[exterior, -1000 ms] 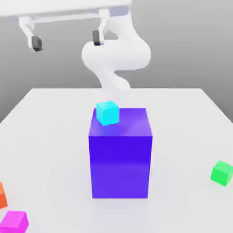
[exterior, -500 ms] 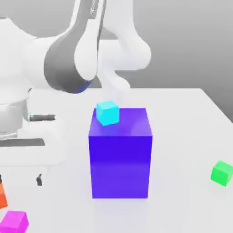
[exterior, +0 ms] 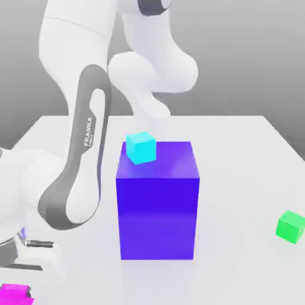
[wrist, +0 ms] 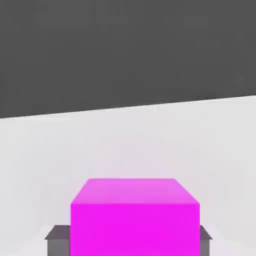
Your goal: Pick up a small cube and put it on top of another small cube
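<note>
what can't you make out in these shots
- Pink cube, exterior view: mostly cut off by the lower edge, with the hand above it.
- Gripper, hand view: just two grey finger stubs beside the cube; the cube covers the contact faces.
- Whether the cube is lifted off the table: its underside is out of frame in both views.
- Blue block, exterior view: rear faces turned away.

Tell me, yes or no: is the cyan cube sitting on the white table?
No: in the exterior view the cyan cube rests on top of the big blue-violet block, raised above the white table.
</note>
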